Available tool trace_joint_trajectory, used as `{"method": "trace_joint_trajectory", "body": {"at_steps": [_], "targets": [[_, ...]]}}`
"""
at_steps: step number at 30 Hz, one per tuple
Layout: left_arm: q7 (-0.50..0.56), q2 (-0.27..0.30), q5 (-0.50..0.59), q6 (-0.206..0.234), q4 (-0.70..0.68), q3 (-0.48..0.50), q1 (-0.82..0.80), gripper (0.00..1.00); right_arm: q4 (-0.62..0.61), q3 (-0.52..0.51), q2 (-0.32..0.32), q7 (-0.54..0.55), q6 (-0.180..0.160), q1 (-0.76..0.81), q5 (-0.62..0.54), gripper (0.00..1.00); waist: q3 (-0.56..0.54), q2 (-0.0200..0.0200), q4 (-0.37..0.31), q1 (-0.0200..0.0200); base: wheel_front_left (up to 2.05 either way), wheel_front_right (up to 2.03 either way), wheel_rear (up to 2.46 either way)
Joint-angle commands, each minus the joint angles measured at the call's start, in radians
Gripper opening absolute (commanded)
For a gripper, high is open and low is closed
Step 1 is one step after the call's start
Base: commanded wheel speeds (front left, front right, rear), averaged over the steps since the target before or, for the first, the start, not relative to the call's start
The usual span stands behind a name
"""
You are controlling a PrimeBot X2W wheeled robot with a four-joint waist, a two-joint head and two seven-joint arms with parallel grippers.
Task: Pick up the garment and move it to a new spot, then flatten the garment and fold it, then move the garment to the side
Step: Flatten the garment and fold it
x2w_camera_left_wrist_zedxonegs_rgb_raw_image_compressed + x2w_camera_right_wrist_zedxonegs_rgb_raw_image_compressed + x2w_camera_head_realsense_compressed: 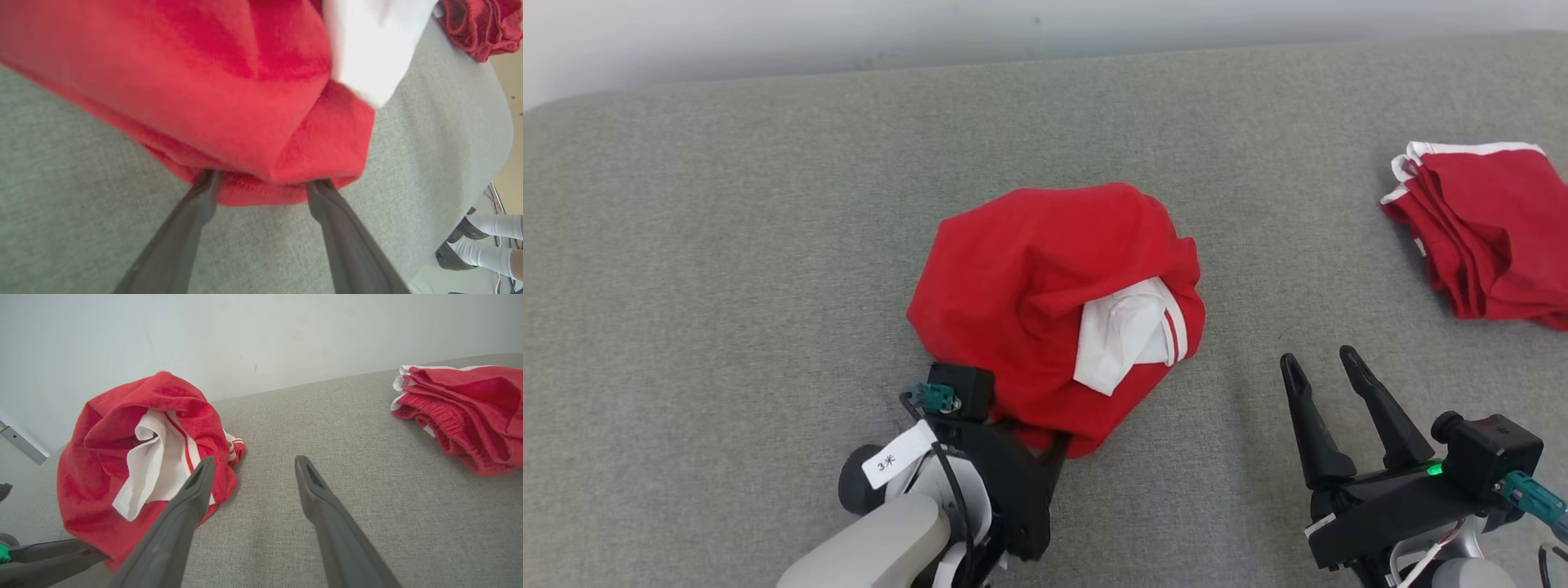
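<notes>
The garment is a crumpled red heap with a white, red-striped part showing on its right side, lying mid-surface. My left gripper is at its near edge, open. In the left wrist view the two fingers stand wide apart, their tips tucked under the garment's lower fold, which lies over the gap of the left gripper. My right gripper is open over bare fabric to the right of the heap, holding nothing. In the right wrist view the right gripper points past the garment, which sits to its left.
A folded pile of red clothes with white trim lies at the far right, also seen as a pile. The grey upholstered surface ends at a pale wall behind. A person's feet in white socks stand beyond the surface's edge.
</notes>
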Motion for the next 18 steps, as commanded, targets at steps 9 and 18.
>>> {"method": "trace_joint_trajectory", "body": {"at_steps": [9,18], "targets": [[0.037,0.019,0.071,0.027,0.127,-0.068,-0.038,1.00,0.001,-0.008,-0.002,-0.010,0.000,-0.015,-0.004,1.00,0.016,-0.0001,-0.001,-0.0001,0.00,0.00,0.00],[0.078,-0.002,0.113,0.003,0.179,-0.127,-0.053,0.00,0.004,-0.006,-0.002,-0.008,0.000,-0.020,-0.006,1.00,0.014,-0.0001,0.016,-0.0001,0.00,0.00,0.00]]}}
